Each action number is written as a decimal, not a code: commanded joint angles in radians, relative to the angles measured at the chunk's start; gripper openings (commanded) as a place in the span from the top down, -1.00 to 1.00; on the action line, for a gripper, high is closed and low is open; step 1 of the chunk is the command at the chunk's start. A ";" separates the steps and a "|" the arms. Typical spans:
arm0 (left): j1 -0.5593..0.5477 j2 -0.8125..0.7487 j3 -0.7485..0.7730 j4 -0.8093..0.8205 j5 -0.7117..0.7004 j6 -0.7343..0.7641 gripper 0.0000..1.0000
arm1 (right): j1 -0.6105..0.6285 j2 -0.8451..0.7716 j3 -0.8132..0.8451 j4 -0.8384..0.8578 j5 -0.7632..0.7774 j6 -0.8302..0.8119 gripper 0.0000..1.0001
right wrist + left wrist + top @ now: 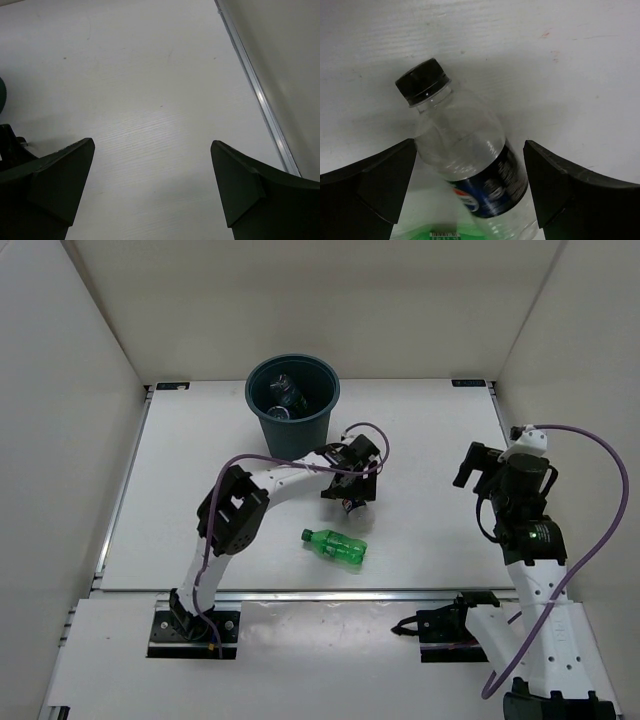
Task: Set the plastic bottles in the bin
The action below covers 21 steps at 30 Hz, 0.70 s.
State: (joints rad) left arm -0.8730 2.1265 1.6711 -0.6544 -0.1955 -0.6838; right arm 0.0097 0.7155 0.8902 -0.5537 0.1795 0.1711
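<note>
A clear bottle with a black cap and dark blue label point(470, 150) lies on the white table between the fingers of my left gripper point(470, 180). The jaws stand wide apart around its body. In the top view the left gripper point(352, 492) covers most of this bottle point(350, 506). An all-green bottle point(335, 547) lies on its side nearer the arms, and its green edge shows at the bottom of the left wrist view point(427, 231). The dark teal bin point(290, 438) stands at the back with bottles point(288, 396) inside. My right gripper point(474, 468) is open and empty above bare table point(152, 165).
White walls enclose the table on the left, back and right. A metal rail point(260, 95) runs along the table's right edge. The left arm's purple cable point(262, 462) arcs over the table near the bin.
</note>
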 commanded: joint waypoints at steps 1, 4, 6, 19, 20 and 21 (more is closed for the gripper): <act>-0.003 -0.010 0.001 -0.019 -0.024 -0.040 -0.97 | -0.008 -0.022 -0.031 -0.015 0.012 -0.024 -0.98; -0.007 0.053 0.071 -0.050 -0.044 -0.034 -0.89 | -0.001 -0.047 -0.046 -0.026 0.018 -0.015 -0.99; -0.011 0.076 0.140 -0.086 -0.041 -0.019 -0.67 | 0.003 -0.054 -0.060 -0.031 0.041 -0.024 -0.98; 0.008 -0.262 0.404 0.013 0.004 0.207 -0.01 | 0.029 -0.027 -0.045 0.044 -0.001 -0.019 -0.98; 0.022 -0.301 0.410 0.028 -0.019 0.223 0.05 | 0.035 -0.027 -0.050 0.057 -0.005 -0.012 -0.98; 0.035 -0.318 0.411 0.076 -0.054 0.233 0.06 | 0.045 -0.027 -0.059 0.064 -0.012 -0.005 -0.99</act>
State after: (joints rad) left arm -0.8658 2.0129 1.9953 -0.6926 -0.1749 -0.5369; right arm 0.0319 0.6853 0.8291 -0.5648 0.1886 0.1555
